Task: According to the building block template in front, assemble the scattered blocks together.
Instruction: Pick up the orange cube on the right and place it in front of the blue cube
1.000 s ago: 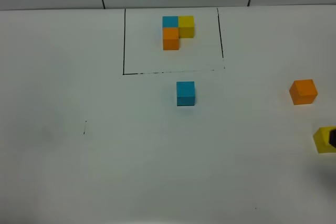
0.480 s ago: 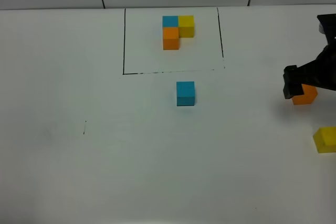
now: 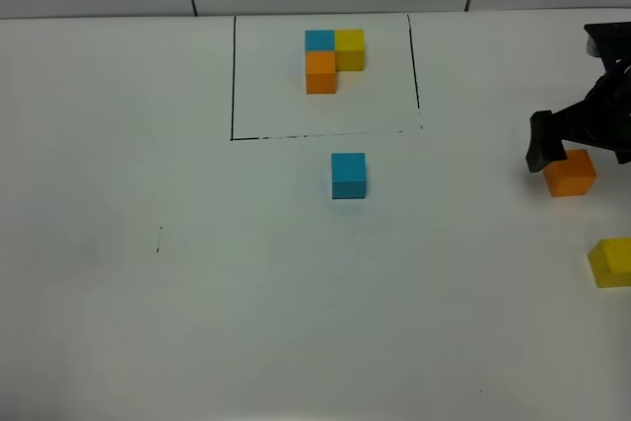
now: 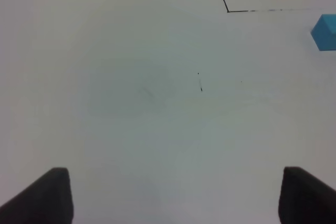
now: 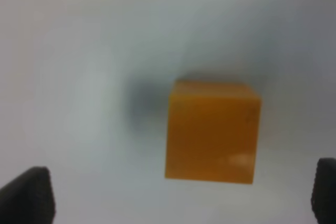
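Exterior high view: loose orange cube (image 3: 570, 173) sits on the white table (image 3: 197, 293), directly under the right claw (image 3: 584, 148). One dark finger (image 3: 541, 150) overlaps the cube's near corner; the other finger is at the right edge of the frame.

Right wrist view: right claw (image 5: 176, 195) spread wide, orange cube (image 5: 212, 132) centred ahead of the gap, touching neither fingertip (image 5: 26, 195). Picture is blurred; the claw is still above the cube.

Loose yellow cube (image 3: 611, 262) lies near the right claw, on the side away from the template. Loose blue cube (image 3: 348, 175) is well apart from that claw, toward the table's middle, just outside the black drawn frame (image 3: 233, 76). Inside the frame, the building block template (image 3: 330, 58): blue, yellow and orange cubes touching in an L.

Left wrist view: left claw (image 4: 176, 195) spread, nothing between its tips, bare table beneath. Blue cube (image 4: 325, 32) and frame corner lie well ahead of it.
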### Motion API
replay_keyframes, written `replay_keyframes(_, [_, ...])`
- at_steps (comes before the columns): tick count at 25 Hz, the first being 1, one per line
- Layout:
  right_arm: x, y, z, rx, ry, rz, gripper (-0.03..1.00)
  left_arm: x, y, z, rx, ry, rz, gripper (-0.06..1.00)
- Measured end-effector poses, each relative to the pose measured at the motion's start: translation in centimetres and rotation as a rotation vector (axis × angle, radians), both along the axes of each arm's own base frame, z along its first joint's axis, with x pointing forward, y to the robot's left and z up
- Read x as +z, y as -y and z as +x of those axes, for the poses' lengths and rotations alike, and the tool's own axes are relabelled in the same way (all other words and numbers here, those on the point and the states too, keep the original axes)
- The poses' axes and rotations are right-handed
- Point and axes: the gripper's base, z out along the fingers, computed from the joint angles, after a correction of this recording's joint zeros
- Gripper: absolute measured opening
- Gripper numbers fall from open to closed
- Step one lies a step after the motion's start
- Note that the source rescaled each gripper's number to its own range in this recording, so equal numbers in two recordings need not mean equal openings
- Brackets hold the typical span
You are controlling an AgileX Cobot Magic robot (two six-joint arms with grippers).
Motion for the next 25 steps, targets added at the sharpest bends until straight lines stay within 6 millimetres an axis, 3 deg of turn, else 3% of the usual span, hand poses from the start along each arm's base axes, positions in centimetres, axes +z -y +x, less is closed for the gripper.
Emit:
replay_keyframes(13, [-3.4,1.4,1.4,-0.008,-0.061,-0.010,0.96,0.0,0.0,0.0,0.000,0.000,0.000,0.69])
replay_keyframes(25, [-3.7,1.0,1.8,0.005,-0.046,-0.018,0.91,0.0,0.0,0.0,0.000,0.000,0.000,0.69])
